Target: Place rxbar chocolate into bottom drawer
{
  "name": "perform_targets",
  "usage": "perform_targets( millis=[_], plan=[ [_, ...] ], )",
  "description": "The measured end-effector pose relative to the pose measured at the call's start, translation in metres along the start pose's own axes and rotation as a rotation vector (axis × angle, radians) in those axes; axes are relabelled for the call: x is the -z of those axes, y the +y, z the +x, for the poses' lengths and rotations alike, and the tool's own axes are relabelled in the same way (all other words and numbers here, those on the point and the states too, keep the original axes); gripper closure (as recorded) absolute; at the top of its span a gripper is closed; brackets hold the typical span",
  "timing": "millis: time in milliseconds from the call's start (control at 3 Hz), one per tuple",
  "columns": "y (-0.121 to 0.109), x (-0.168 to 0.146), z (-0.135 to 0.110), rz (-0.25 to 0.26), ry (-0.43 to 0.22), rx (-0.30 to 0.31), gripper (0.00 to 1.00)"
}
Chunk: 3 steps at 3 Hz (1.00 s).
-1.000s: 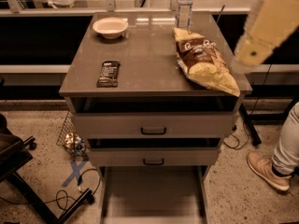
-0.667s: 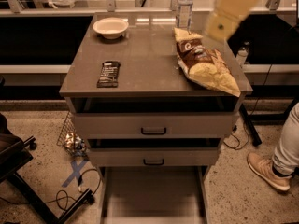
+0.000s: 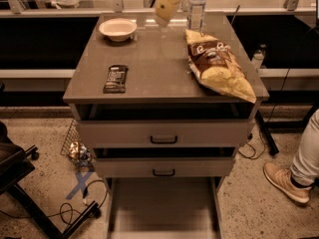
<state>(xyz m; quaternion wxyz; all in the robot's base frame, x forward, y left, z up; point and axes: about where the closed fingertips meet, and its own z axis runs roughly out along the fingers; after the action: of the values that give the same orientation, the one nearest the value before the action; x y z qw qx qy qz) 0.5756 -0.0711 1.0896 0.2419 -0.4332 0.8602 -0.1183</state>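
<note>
The rxbar chocolate [image 3: 115,78], a flat black bar with white print, lies on the left part of the cabinet top. The bottom drawer [image 3: 162,208] is pulled out at the foot of the cabinet, and nothing shows on its plain floor. My gripper [image 3: 163,17] is at the end of the pale yellow arm that comes in from the top edge. It hangs over the far middle of the cabinet top, between the bowl and the bottle, well behind and to the right of the bar.
A white bowl [image 3: 117,29] sits at the back left of the top, a water bottle [image 3: 197,6] at the back, a brown-and-yellow chip bag [image 3: 219,66] on the right. Two upper drawers [image 3: 163,133] with black handles are ajar. A person's shoe [image 3: 286,180] is at right, a chair base [image 3: 30,193] at left.
My arm has swung left, from the right edge of the view to above the back middle of the cabinet top. The bar and the drawers have not moved.
</note>
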Motion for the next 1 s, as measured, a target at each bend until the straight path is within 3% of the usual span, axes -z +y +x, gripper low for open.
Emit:
perform_targets(
  millis=[333,1000],
  plan=[
    [0.012,-0.03,-0.016,-0.027,0.016,-0.162,0.0],
    [0.016,-0.041,-0.035,-0.036,-0.036,-0.167,0.0]
  ],
)
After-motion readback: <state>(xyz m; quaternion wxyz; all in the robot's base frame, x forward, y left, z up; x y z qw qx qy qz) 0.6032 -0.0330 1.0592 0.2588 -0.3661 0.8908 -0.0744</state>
